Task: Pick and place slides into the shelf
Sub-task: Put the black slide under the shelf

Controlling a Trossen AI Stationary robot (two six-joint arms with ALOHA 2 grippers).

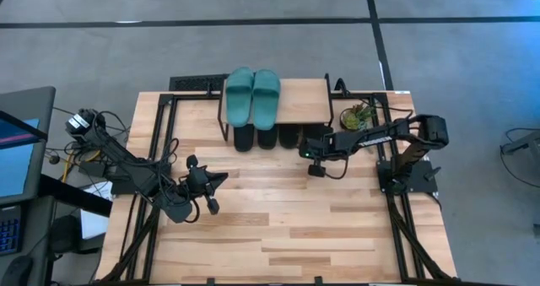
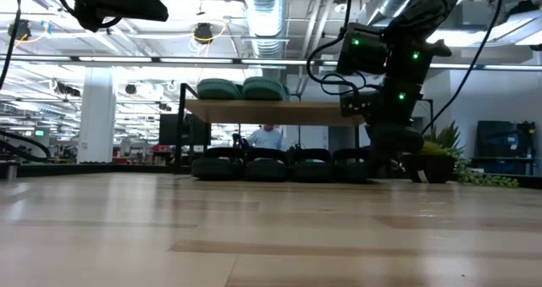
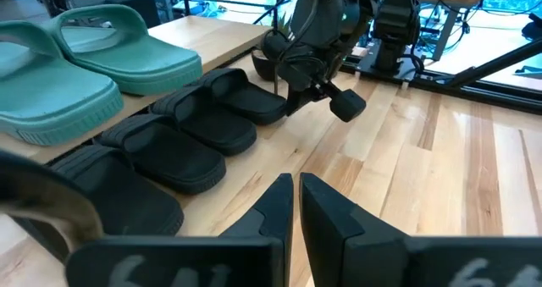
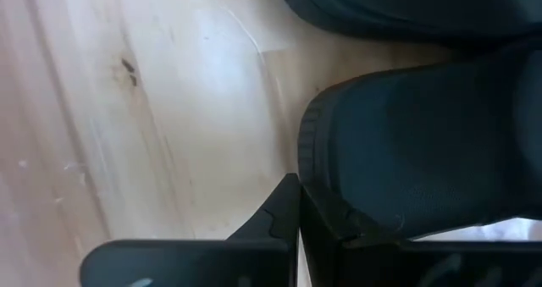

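The right gripper (image 1: pixel 314 155) sits low at the end of the row under the shelf (image 1: pixel 304 100), its fingers (image 4: pixel 292 211) closed together with nothing between them, their tips right at the heel edge of the last black slide (image 4: pixel 423 143). From here I'd worry a forward shove skews that slide into its neighbours (image 3: pixel 182 130), or the wrist clips the shelf's thin black leg (image 1: pixel 329 121), which stands just beside it. The teal pair (image 1: pixel 252 95) already rests on the top board; four black slides line the worktop (image 1: pixel 278 227) beneath. A small potted plant (image 1: pixel 358 116) crowds the right arm's forearm. The left gripper (image 1: pixel 202 185) waits mid-worktop, fingers (image 3: pixel 279 206) closed, well apart from everything
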